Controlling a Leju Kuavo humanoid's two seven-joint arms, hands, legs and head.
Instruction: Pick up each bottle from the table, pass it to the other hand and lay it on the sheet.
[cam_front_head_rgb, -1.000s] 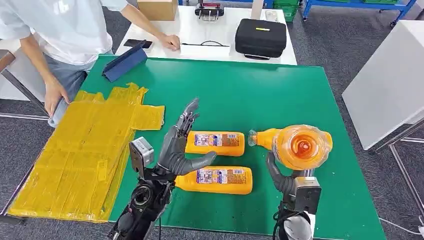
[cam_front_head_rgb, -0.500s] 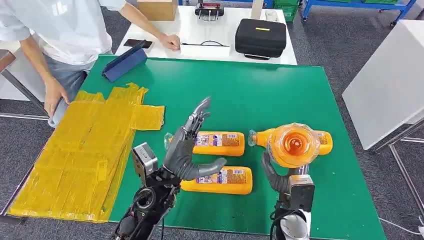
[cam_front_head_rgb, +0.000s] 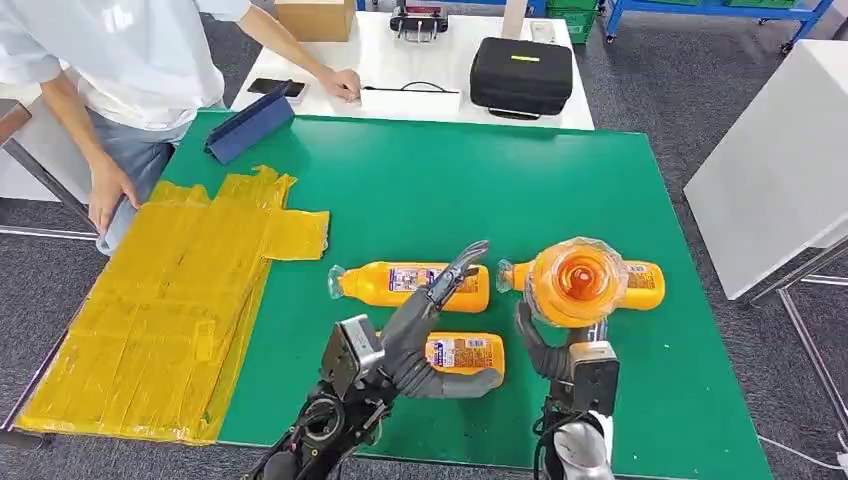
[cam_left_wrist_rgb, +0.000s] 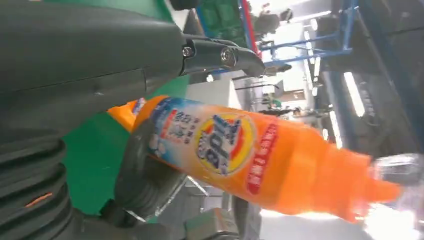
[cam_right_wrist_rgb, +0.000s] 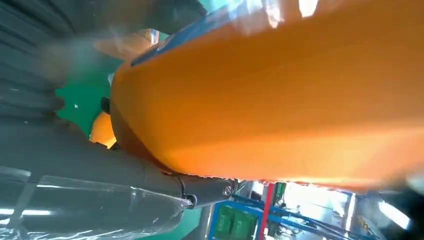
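My right hand (cam_front_head_rgb: 543, 345) grips an orange bottle (cam_front_head_rgb: 572, 284) upright above the green table (cam_front_head_rgb: 520, 190); its clear top faces the head camera. The right wrist view has this bottle (cam_right_wrist_rgb: 280, 100) close up against the right hand (cam_right_wrist_rgb: 120, 145). My left hand (cam_front_head_rgb: 432, 325) is raised with fingers spread and thumb out, empty, a short gap left of the held bottle. In the left wrist view the held bottle (cam_left_wrist_rgb: 240, 160) lies past the left hand (cam_left_wrist_rgb: 100, 60). Three more orange bottles lie on the table: one (cam_front_head_rgb: 395, 284) in the middle, one (cam_front_head_rgb: 470, 355) partly under my left hand, one (cam_front_head_rgb: 645, 281) behind the held bottle.
A yellow sheet (cam_front_head_rgb: 170, 300) covers the table's left side. A person (cam_front_head_rgb: 120, 70) sits at the far left corner, beside a blue folder (cam_front_head_rgb: 250, 122). Behind is a white table (cam_front_head_rgb: 400, 70) with a black case (cam_front_head_rgb: 522, 72) and a cardboard box (cam_front_head_rgb: 315, 18).
My left hand swung right toward the held bottle, uncovering the neck of the middle lying bottle. The right hand with its bottle drifted slightly left.
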